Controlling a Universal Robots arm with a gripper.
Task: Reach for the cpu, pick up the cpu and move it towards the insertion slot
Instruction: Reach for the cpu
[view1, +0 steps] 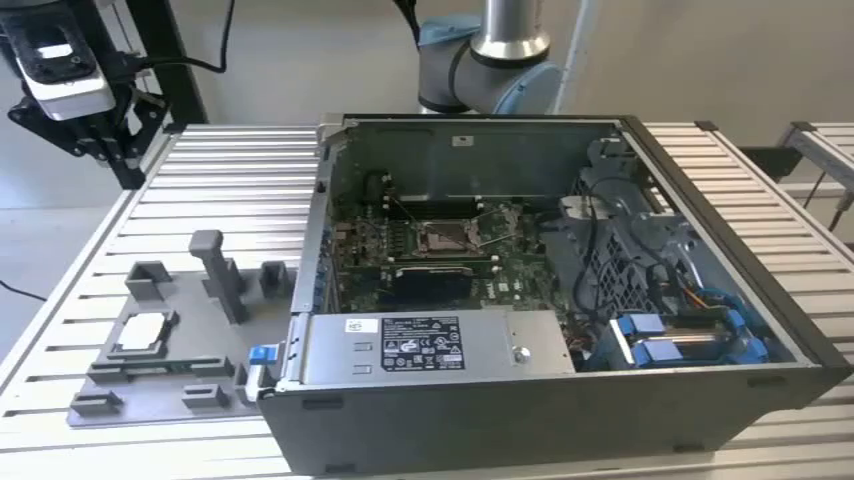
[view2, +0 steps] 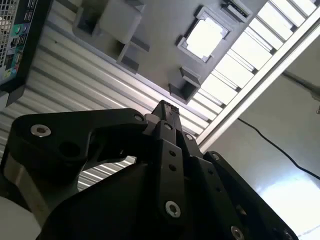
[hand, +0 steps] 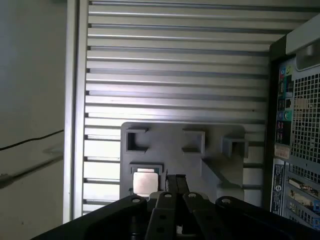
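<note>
The cpu (view1: 144, 333) is a small silvery-white square lying in a recess of the grey fixture plate (view1: 154, 385), at the exterior view's left of the open computer case. Both wrist views show it: cpu (view2: 204, 37), cpu (hand: 145, 182). The insertion slot (view1: 445, 237) is a shiny square frame on the green board inside the case. My gripper (view1: 94, 130) hangs high over the table's far left corner, well away from the cpu. Its black fingers meet at the tips, shut on nothing, in both wrist views: gripper (view2: 167, 106), gripper (hand: 175, 179).
The open computer case (view1: 534, 420) takes up the middle and right of the ribbed metal table (view1: 227, 180). Grey upright blocks (view1: 214, 270) stand on the fixture plate near the cpu. The arm's base (view1: 487, 60) rises behind the case. A black cable lies on the floor (view2: 270, 145).
</note>
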